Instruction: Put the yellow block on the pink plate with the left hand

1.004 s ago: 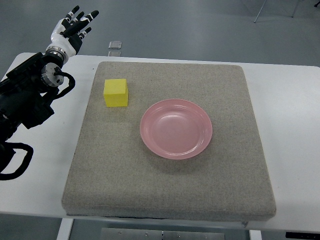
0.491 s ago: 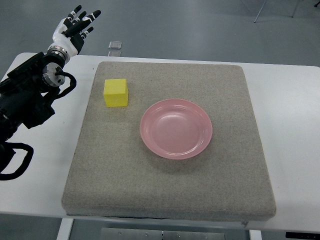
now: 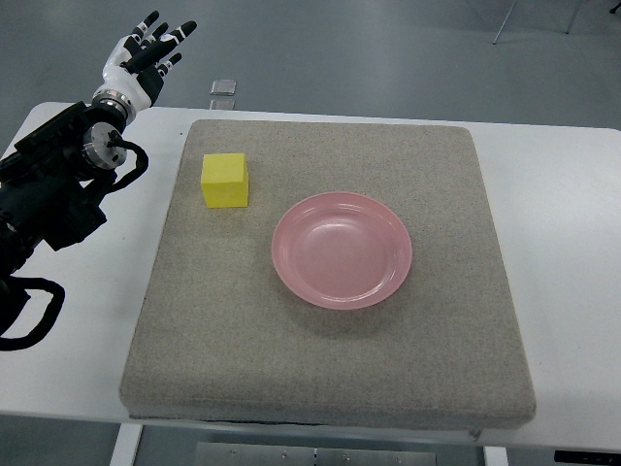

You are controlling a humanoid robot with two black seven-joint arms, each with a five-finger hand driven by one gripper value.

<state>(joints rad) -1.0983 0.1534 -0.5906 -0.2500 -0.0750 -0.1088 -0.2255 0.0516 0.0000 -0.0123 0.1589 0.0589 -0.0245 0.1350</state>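
Yellow block [image 3: 225, 181] is sitting on the grey mat [image 3: 330, 388], far-left of the pink plate [image 3: 342, 249]. Left robot hand [image 3: 143, 60] is hovering far-left beyond the counter [image 3: 563, 194], fingers spread, holding nothing.

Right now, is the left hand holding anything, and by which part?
Nothing is held. The left hand is open, fingers spread, away from the yellow block, which sits on the mat.

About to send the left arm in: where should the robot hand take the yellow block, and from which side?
Pinch the yellow block across its two opposite upright faces, from above. It sits flat on the mat, clear all round.
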